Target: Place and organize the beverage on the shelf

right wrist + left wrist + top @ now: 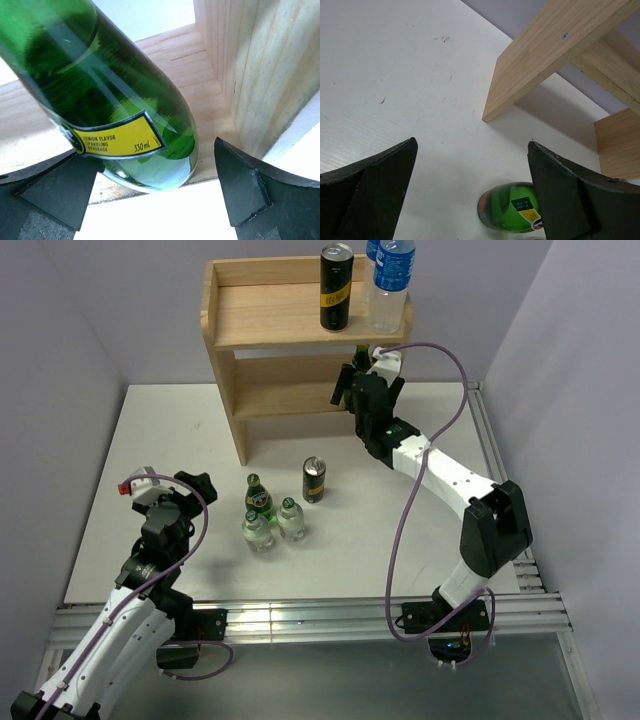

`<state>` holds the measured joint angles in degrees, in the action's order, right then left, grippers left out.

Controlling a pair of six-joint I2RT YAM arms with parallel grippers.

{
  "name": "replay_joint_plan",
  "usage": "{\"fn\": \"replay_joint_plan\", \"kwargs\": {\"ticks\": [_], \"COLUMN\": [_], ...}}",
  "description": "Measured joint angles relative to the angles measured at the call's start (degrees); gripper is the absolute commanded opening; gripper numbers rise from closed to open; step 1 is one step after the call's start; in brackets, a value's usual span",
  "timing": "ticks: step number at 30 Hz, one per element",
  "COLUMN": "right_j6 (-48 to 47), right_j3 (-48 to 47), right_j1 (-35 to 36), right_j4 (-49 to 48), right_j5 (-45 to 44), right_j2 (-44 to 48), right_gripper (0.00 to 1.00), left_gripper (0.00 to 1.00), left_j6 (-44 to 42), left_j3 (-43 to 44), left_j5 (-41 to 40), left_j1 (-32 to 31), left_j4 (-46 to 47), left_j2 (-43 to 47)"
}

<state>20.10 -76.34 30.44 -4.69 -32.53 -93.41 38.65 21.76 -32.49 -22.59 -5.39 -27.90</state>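
The pale wooden shelf (270, 315) stands at the back. Its upper board holds a black and gold can (336, 287) and two water bottles (392, 285). My right gripper (367, 377) is at the right end of the lower board. Its jaws are open around a green glass bottle (115, 100) with a yellow label. The bottle stands at the board's front edge (165, 55) beside the side panel (260, 75), with a gap to the right finger (245, 185). My left gripper (192, 486) is open and empty well above the table. In the left wrist view (471, 150) a green bottle (512, 207) stands ahead, by the right finger.
On the table (150, 440) in front of the shelf stand a green bottle (258, 498), two small clear bottles (257, 531) (291, 519) and a dark can (315, 480). The shelf's left side panel (540, 65) reaches the table ahead of my left gripper. Grey walls close in the sides.
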Motion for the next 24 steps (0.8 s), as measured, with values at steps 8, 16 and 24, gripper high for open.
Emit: {"fn": "replay_joint_plan", "kwargs": {"ticks": [8,16,24], "right_j6": [-0.04,-0.13,-0.17], "right_j3": [0.94,4.00,5.68], "right_j1": [0.37,0.85,3.41], "right_j4": [0.20,0.33,1.40], "right_j5": [0.85,1.29,1.31], "right_j2": [2.03,4.52,6.34], "right_gripper": [1.00,1.00,1.00], "left_gripper": [0.99,0.99,0.99], "left_j6": [-0.04,-0.02,-0.02], "left_j3": [0.00,0.00,0.00], "left_j5": [0.02,0.02,-0.39], "left_j1": [0.00,0.00,0.00], "left_j4": [0.07,-0.02,-0.02], "left_j2": [0.02,0.07,1.07]}}
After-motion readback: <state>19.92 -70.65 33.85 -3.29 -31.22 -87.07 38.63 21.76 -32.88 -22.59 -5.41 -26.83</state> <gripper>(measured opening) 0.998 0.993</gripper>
